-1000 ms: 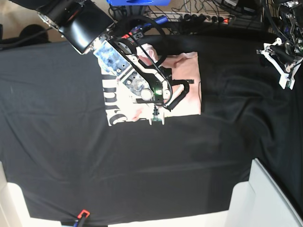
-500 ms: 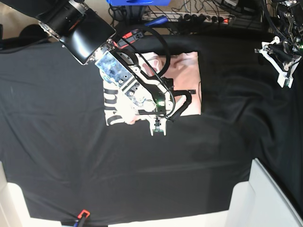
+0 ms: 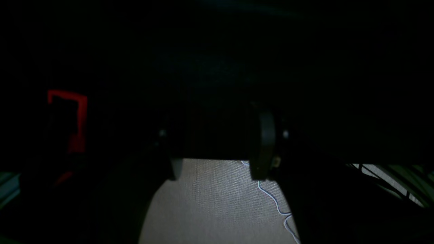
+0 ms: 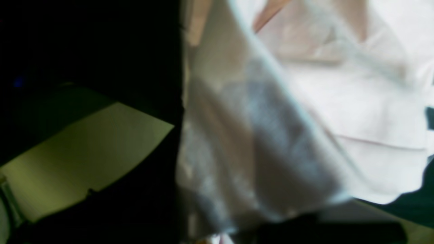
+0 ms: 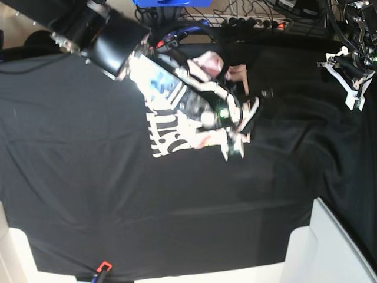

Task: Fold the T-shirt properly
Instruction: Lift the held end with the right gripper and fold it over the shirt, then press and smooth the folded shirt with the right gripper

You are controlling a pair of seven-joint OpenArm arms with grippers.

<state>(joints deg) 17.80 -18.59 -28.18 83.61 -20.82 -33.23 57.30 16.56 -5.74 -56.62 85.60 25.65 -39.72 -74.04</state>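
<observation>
Right gripper (image 5: 244,121) sat centre-top of the base view, apparently nipping the T-shirt (image 5: 171,127), which was bunched, lettering up, fold unfinished; arm slanted in from upper left. Left gripper (image 5: 347,73) parked upper right, jaw gap unclear. Right wrist: pale cloth filled middle and right of frame. Left wrist: dark

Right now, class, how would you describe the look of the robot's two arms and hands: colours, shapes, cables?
In the base view, the right arm has a boxy black housing, then white and black open framework with looping black cables and a small green light. The left hand is a white bracket frame with black parts and cables.
</observation>
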